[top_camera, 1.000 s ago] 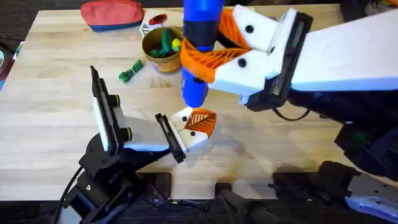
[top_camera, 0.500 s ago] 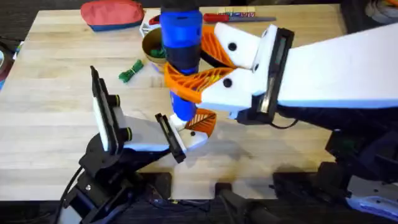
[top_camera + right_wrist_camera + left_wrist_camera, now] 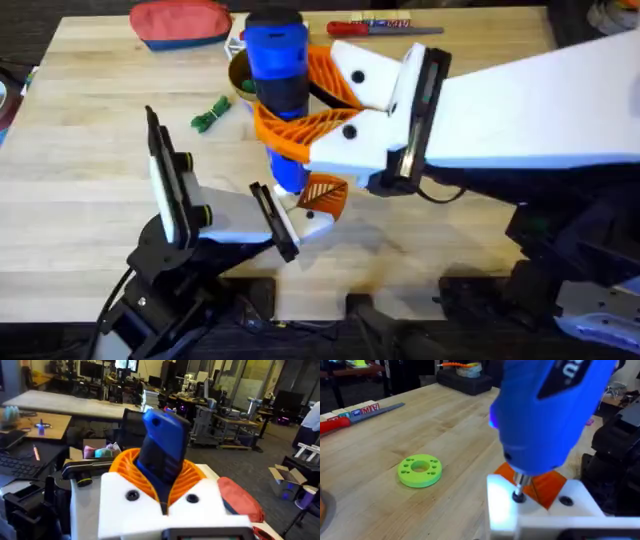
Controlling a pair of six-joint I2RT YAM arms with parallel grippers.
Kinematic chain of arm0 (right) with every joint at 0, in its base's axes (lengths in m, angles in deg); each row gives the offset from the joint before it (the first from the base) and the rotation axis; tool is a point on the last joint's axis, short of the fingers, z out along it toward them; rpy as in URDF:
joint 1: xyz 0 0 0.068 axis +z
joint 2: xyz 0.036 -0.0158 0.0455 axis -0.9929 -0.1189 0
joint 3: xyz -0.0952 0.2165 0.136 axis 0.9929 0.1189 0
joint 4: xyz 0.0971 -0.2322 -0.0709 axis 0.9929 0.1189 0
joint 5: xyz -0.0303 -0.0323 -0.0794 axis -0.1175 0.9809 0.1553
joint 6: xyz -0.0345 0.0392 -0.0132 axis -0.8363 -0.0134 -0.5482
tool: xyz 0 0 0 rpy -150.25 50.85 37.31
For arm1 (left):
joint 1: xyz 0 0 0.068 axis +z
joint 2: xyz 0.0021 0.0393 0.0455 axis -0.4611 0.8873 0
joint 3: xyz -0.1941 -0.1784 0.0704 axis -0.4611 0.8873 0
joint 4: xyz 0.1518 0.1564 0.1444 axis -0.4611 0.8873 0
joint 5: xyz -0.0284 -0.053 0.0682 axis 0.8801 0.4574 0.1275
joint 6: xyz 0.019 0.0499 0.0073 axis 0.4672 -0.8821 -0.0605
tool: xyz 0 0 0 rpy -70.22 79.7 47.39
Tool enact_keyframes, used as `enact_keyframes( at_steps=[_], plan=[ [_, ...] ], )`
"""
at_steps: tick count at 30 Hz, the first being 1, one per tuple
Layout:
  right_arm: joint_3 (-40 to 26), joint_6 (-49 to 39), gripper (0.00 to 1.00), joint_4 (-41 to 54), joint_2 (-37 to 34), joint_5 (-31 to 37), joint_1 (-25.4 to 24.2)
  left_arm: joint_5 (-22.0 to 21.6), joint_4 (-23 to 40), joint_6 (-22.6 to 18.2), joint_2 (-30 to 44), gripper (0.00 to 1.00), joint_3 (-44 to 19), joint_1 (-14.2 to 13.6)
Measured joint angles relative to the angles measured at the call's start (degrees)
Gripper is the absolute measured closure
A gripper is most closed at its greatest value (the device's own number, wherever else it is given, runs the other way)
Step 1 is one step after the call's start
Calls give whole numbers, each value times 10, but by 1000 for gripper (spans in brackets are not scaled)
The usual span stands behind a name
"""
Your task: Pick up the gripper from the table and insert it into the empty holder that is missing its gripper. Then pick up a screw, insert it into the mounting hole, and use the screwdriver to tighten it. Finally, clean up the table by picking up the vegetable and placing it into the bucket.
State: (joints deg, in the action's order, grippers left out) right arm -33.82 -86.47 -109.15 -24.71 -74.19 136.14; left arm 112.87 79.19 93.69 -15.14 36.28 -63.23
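The wooden table [image 3: 90,190] was seen from overhead, with both arms reaching toward its middle; the right arm was stretched in from the right side, and the right gripper [image 3: 292,105] — white fingers with orange ribbed pads — was clamped around the screwdriver [image 3: 275,70], which was held upright with its tip pointing down; in the right wrist view the blue body [image 3: 162,457] was seen gripped between the two orange pads [image 3: 125,467]. The left gripper [image 3: 272,215] was lying low over the table in front of its base; whether its fingers were parted or closed could not be told. The holder [image 3: 502,505] was found at the finger end of the left gripper, below the screwdriver, with the gripper [image 3: 547,485] — the orange ribbed pad — seated on it; in the left wrist view the metal tip of the screwdriver [image 3: 518,491] was set down on the dark screw in the white holder, just beside the orange pad. A red pouch [image 3: 182,22] was lying at the table's far edge; the bucket [image 3: 240,72] was standing near it, partly hidden behind the screwdriver; the vegetable [image 3: 209,114] was resting on the table just beside the bucket, toward the left; a lime-green disc with holes [image 3: 420,470] was lying flat on the wood, apart from the holder; a red-handled file was lying along the far edge.
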Motion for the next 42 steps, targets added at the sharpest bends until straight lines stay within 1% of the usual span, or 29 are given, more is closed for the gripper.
enact_keyframes(
  at_steps=[34,36,42],
  plan=[
    [0,0,995,18,0,0,0,0,0,0,0,996,0,0],
    [1,0,995,6,0,0,0,0,0,0,0,996,0,0],
    [4,0,995,-95,1,3,0,0,0,0,0,996,0,0]
  ],
)
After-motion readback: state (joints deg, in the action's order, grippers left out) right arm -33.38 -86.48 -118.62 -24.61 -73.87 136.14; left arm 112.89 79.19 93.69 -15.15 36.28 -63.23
